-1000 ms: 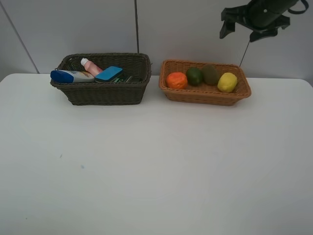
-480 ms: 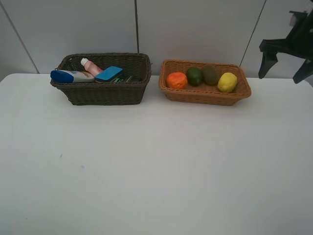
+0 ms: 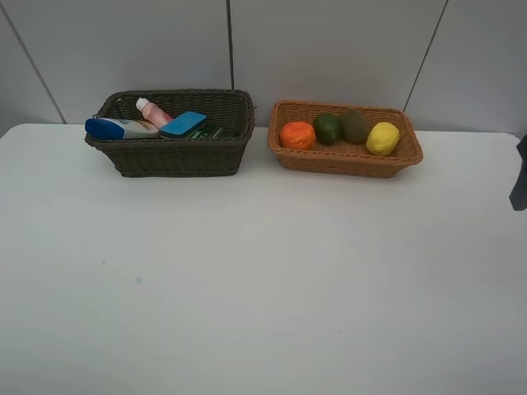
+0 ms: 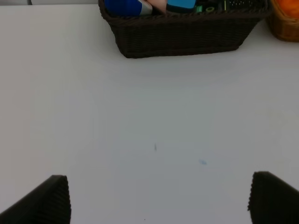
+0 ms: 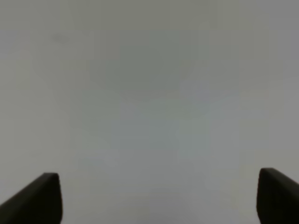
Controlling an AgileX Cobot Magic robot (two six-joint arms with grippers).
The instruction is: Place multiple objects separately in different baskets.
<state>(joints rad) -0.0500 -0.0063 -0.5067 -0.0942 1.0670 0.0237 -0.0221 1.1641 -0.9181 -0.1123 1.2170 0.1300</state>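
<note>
As the right gripper (image 5: 159, 198), jaws spread and empty, had swung away to the right over the table (image 3: 263, 271), both baskets (image 3: 173, 152) held everything, sorting apparently finished.

We see a dark brown woven basket (image 3: 177, 152), orange-tan woven basket (image 3: 346, 160), orange (image 3: 297, 135), yellow lemon (image 3: 382, 138), green avocado (image 3: 327, 127), white bench (image 3: 247, 280).

Front and middle of table (image 3: 263, 288) open; dark basket (image 3: 173, 148) and tan basket (image 3: 346, 156) block back edge.
</note>
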